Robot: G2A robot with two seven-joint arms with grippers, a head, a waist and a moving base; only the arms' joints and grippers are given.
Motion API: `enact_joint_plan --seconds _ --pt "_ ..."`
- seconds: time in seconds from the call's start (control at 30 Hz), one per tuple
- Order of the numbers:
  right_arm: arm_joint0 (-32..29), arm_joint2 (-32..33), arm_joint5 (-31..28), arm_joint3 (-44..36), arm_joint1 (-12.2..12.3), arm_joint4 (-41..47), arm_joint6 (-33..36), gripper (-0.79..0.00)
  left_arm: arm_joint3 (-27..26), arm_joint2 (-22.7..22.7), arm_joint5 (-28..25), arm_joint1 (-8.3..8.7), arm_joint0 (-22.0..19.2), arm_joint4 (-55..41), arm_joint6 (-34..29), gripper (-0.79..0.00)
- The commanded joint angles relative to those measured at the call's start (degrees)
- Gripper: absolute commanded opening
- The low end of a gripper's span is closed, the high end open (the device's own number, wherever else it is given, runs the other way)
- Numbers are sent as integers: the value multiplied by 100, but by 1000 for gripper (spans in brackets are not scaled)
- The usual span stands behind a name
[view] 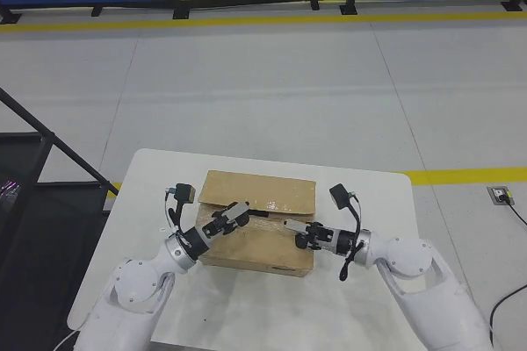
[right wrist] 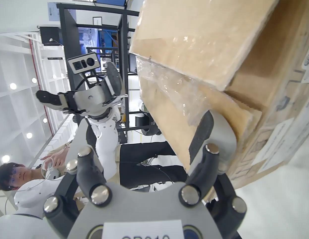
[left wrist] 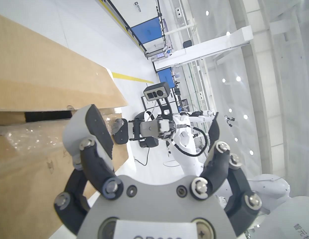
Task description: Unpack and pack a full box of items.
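A brown cardboard box [view: 259, 219] lies in the middle of the white table [view: 369, 189]. Its top flaps are down, with crinkled clear tape [left wrist: 27, 135] along the seam and a dark gap [view: 256, 211] between the flaps. My left gripper [view: 235, 213] is open above the seam on the box's left part, and one of its fingers [left wrist: 97, 125] hangs over the taped flap. My right gripper [view: 296, 226] is open at the box's right end. One of its fingers [right wrist: 206, 135] lies against the edge of the near flap [right wrist: 169, 120]. Each wrist view shows the other arm's gripper across the box.
A black metal frame [view: 35, 167] stands off the table's left side. Bare table lies in front of the box and to its right. Yellow floor lines [view: 474, 175] run behind, and a floor socket [view: 500, 195] with a cable sits at the right.
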Motion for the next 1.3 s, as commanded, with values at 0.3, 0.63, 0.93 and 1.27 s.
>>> enact_joint_plan --seconds 0.3,0.63,0.93,1.27 --pt "161 -260 1197 -305 1 -729 -222 -489 6 -470 -155 84 238 -459 -235 0" --pt "101 -345 2135 -710 -1 -1151 -631 -570 74 -615 -250 125 302 -670 -391 0" --pt "-13 -410 1956 -1036 -2 -1386 -917 -785 108 -632 -252 139 306 -688 -287 0" --pt "-205 -538 1348 -1502 -42 -1876 -1821 -785 285 -540 -125 144 223 -551 -194 0"
